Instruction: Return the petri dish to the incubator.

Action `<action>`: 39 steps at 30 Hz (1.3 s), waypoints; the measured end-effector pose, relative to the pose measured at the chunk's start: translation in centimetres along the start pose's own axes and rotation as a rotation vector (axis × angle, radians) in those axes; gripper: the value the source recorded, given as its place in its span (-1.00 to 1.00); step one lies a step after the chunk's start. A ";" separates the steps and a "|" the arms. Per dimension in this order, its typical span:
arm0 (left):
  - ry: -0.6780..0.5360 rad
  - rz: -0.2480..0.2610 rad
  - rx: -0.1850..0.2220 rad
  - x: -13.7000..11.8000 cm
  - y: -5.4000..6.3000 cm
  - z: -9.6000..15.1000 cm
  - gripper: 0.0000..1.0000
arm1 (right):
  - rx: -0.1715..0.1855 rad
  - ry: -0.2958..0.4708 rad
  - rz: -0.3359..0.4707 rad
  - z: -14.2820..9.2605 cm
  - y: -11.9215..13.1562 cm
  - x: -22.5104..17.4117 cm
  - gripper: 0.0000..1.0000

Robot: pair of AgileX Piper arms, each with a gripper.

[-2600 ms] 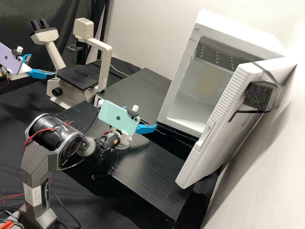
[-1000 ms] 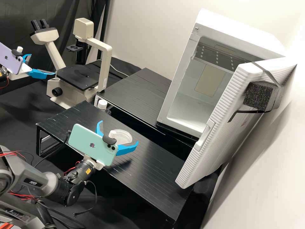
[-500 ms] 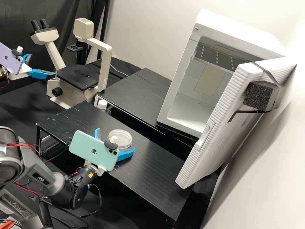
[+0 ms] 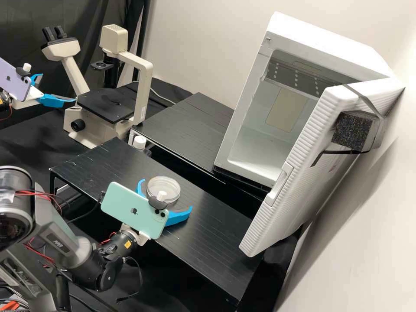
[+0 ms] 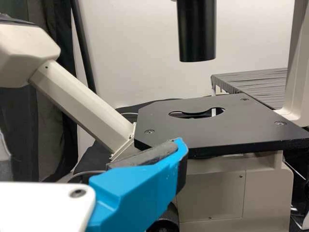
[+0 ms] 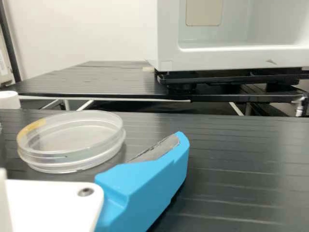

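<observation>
Dish [image 4: 161, 185] on blk riser [image 4: 212, 242] | high vw: R tool [image 4: 165, 194] & L tool [image 4: 58, 88] spread | R wrist vw: amber rim patch [image 6: 32, 127]

Dark grey arm [image 4: 78, 255], red wires [image 4: 39, 193], yellow label [image 4: 127, 244], white right end effector [image 4: 166, 195], bright blue fingers [image 6: 140, 193].

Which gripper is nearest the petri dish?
The right gripper, with the green phone mounted on it; the left gripper, with the purple phone, is by the microscope.
</observation>
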 end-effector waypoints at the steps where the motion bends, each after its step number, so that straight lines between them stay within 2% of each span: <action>1: 0.000 0.000 0.000 0.0 0.0 0.0 1.00 | -0.015 -0.005 0.008 0.1 0.1 -0.1 1.00; 6: 0.000 0.000 0.000 0.0 0.0 0.0 1.00 | -0.039 -0.012 0.018 0.2 0.2 -0.1 1.00; 16: 0.000 0.000 0.000 0.0 0.0 0.0 1.00 | -0.009 -0.025 -0.001 -0.9 -0.9 0.8 1.00; 22: 0.000 0.000 0.000 0.0 0.0 0.0 1.00 | -0.014 -0.047 0.012 -1.3 -2.1 1.9 1.00; 24: 0.000 0.000 0.000 0.0 0.0 0.0 1.00 | -0.029 -0.048 0.013 -1.3 -2.5 2.3 1.00; 32: 0.000 0.000 0.000 0.0 0.0 0.0 1.00 | -0.042 -0.067 0.107 -0.9 -3.6 3.5 1.00; 39: 0.000 0.000 0.000 0.0 0.0 0.0 1.00 | -0.046 -0.093 0.120 -1.0 -4.0 3.6 1.00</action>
